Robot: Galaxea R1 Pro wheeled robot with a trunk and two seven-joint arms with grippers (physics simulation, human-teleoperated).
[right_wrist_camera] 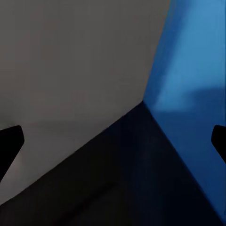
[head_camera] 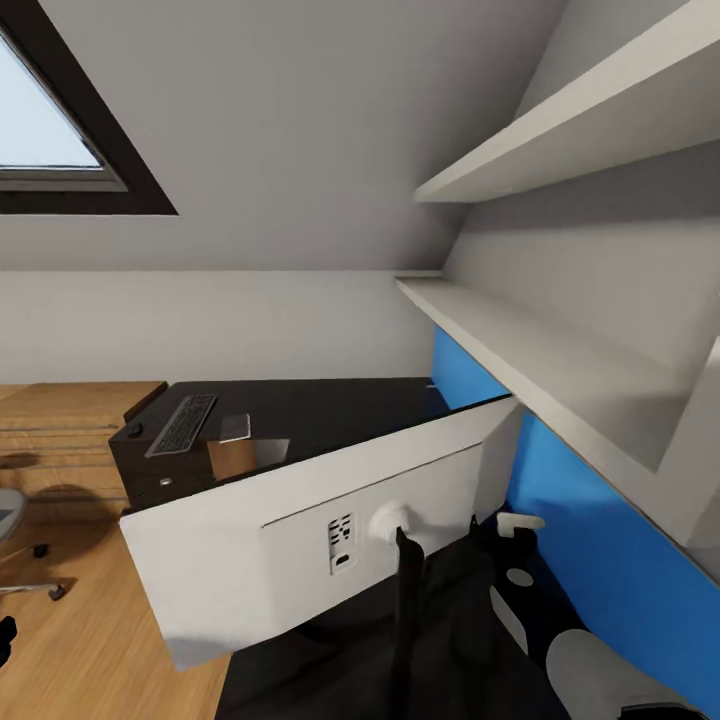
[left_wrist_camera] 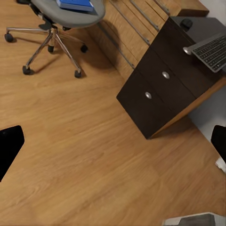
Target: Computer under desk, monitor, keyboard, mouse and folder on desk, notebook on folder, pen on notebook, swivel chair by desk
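The monitor (head_camera: 300,530) stands tilted on the black desk (head_camera: 330,405), its pale grey back and thin black foot (head_camera: 405,590) towards me. At the desk's far end lie the keyboard (head_camera: 183,423) (left_wrist_camera: 212,52), the small black mouse (head_camera: 133,430) (left_wrist_camera: 187,22) and a small flat grey thing (head_camera: 236,428), perhaps the notebook. The swivel chair (left_wrist_camera: 66,16) stands on the floor with the blue folder (left_wrist_camera: 75,4) on its seat. My left gripper (left_wrist_camera: 113,146) hangs open over bare floor. My right gripper (right_wrist_camera: 113,141) is open above the desk corner. What looks like the computer's edge shows on the floor; the pen is out of view.
A black drawer unit (left_wrist_camera: 150,89) with round silver knobs carries the desk's far end. Behind it stands a light-wood drawer chest (head_camera: 60,420). A blue wall panel (head_camera: 600,540) and white shelves (head_camera: 540,350) line the right wall. A skylight (head_camera: 50,130) sits upper left.
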